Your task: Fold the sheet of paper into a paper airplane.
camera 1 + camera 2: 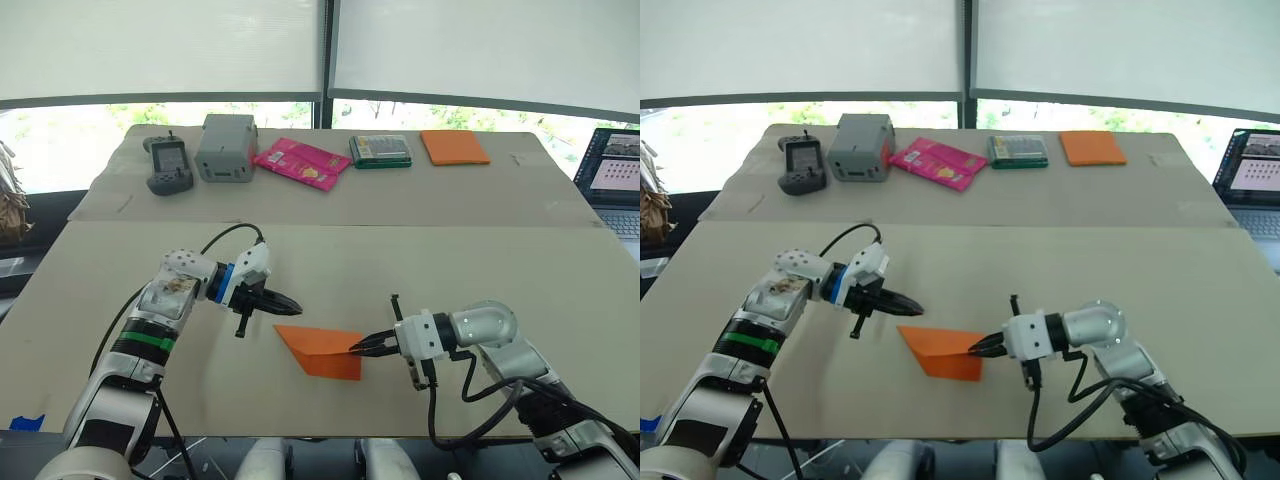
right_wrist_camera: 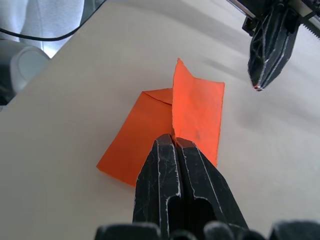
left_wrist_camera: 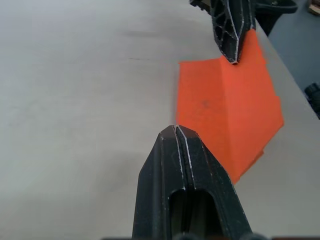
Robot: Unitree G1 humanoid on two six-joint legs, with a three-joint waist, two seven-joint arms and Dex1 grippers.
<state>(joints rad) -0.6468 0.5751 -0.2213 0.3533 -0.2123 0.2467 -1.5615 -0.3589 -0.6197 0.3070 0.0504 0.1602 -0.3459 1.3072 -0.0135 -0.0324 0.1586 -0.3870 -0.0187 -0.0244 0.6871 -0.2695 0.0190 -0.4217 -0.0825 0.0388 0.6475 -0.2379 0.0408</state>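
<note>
Left eye view: One sheet of paper (image 1: 322,350), bright orange and already folded to a pointed wedge, lies on the near counter (image 1: 480,270) between the two arms. The right gripper (image 1: 366,346) has its fingers closed on the paper's right-hand edge. The left gripper (image 1: 287,303) hovers just beside the paper's upper left corner, fingers pressed together and holding nothing. On the far counter there are five items: one handheld controller (image 1: 168,165), one grey box (image 1: 226,147), one pink packet (image 1: 301,163), one green case (image 1: 380,151) and one smooth orange rectangle (image 1: 454,147). One laptop (image 1: 612,178) stands at the right edge.

Right eye view: Same layout. The paper sits near the front edge of the counter, with its point toward the robot's left.

Left wrist view: The left fingers (image 3: 184,170) are shut, their tip over the near edge of the paper. A ridge crease runs along the paper's middle toward the other gripper at its far edge.

Right wrist view: The right fingers (image 2: 175,170) are clamped on a raised flap at the centre crease. The flap stands up from the flat layer beneath.

Step in hand, judged: a mid-sequence fold, with the right gripper lifting one flap along the centre crease. The airplane is not yet finished. The next move calls for the left fingers to pin the flat layer while the right carries the flap over and presses the crease.
</note>
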